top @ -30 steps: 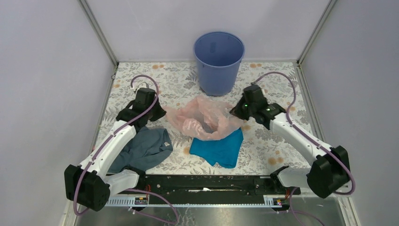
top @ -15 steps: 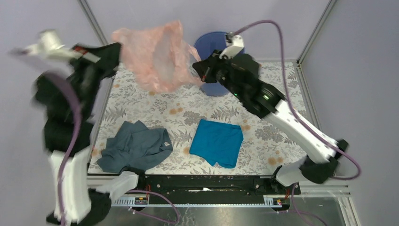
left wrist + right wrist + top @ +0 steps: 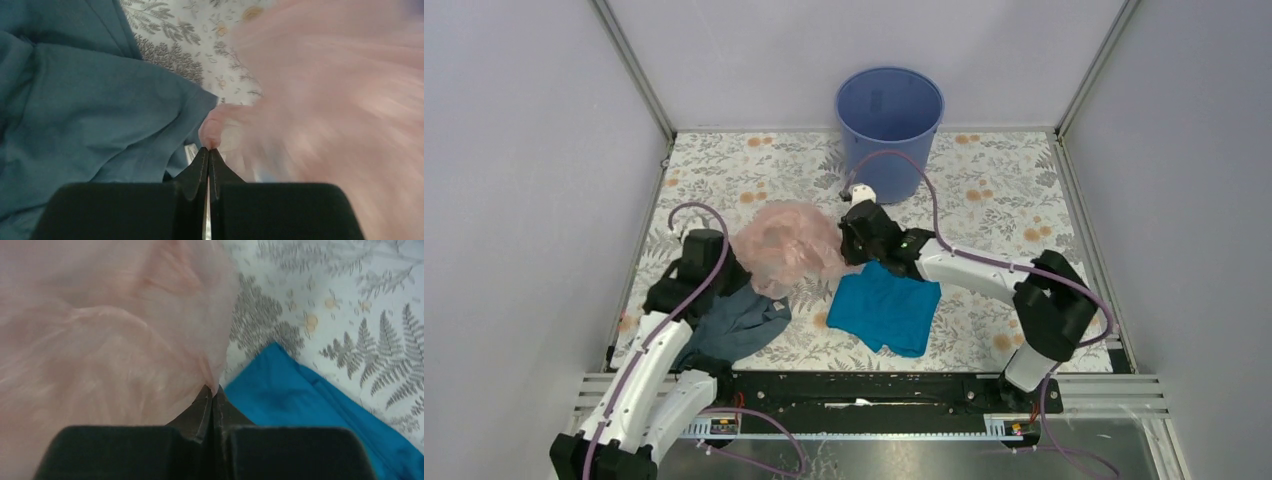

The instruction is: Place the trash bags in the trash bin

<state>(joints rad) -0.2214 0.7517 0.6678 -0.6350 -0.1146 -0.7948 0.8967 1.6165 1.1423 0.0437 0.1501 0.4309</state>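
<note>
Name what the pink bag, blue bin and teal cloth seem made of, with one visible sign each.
Pink bag: probably thin plastic film; translucent, crinkled.
Blue bin: likely rigid plastic; smooth, even walls.
Teal cloth: fabric, matte; soft folds.

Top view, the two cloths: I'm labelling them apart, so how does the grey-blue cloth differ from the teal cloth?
The grey-blue cloth is dull and crumpled into folds; the teal cloth is bright and lies fairly flat. The grey-blue cloth sits at the left, partly hidden by the left arm; the teal cloth sits near the middle, beside the right gripper. Both lie on the flowered table, outside the bin.
</note>
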